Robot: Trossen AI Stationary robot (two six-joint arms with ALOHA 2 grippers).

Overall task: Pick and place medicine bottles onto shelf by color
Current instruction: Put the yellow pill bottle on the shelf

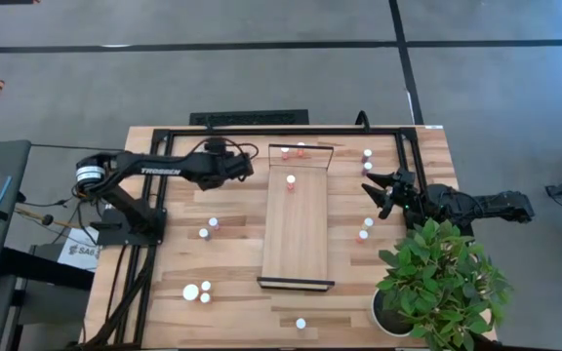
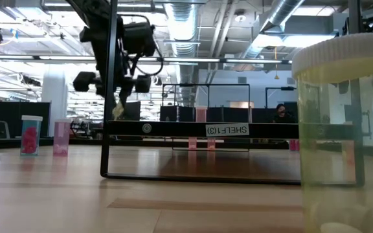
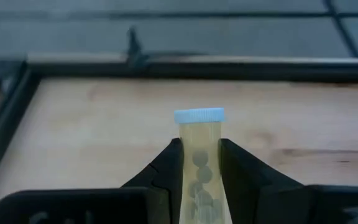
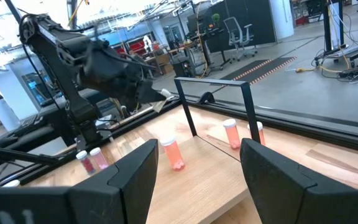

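My left gripper [image 1: 250,168] is above the table just left of the shelf's far end, shut on a pale yellowish bottle [image 3: 199,130] with a white cap and pills inside. The shelf [image 1: 296,229] is a long pale board with dark end rails. One reddish bottle stands on its far part, two more on the table beyond its far end. My right gripper [image 1: 374,190] is open and empty to the right of the shelf; its fingers [image 4: 129,180] frame the shelf's far end. Loose bottles stand on the table to the left [image 1: 208,227] and right [image 1: 365,229] of the shelf. My left gripper pinches the bottle's body [image 3: 199,163] between its two fingers, below the cap. The bottle lies along the fingers, its cap end [image 3: 199,116] sticking out past the fingertips. It is lifted clear of the table [image 2: 117,110].
A potted plant [image 1: 437,283] stands at the near right corner, close to my right arm. A black frame [image 1: 281,128] runs along the table's far edge and sides. More bottles stand near the front [image 1: 198,292], [image 1: 301,323]. A yellowish bottle [image 2: 342,129] stands close before the low camera.
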